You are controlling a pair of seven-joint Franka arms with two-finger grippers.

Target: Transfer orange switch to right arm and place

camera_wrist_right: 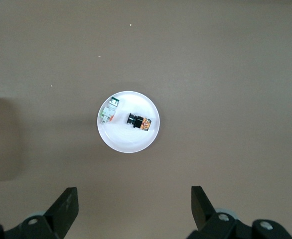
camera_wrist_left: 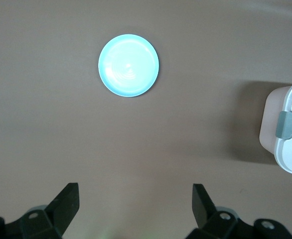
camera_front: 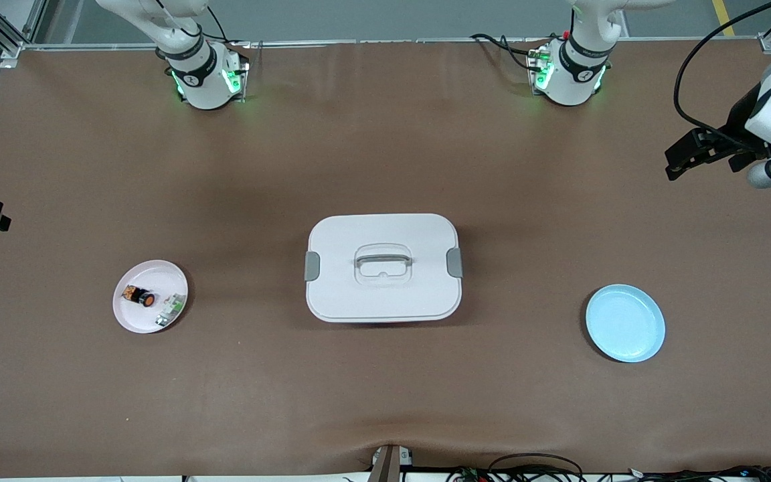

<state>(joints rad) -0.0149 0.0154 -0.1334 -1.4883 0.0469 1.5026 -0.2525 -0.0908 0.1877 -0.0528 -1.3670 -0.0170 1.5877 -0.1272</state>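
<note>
Both white arms are wearing black joint rings and glowing green at their bases, trailing black cables, each ending in a black two-finger gripper (camera_wrist_left: 133,199) (camera_wrist_right: 133,199).

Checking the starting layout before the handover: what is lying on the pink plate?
On the pink plate lie the orange switch and a small green-and-white part, apart from each other. Nothing covers them.

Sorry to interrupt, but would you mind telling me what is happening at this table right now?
Nothing is held yet. The orange switch lies on the pink plate beside a green-and-white part, toward the right arm's end. The blue plate sits toward the left arm's end, a lidded white box between them. The left tool and right tool hover open above the plates.
</note>
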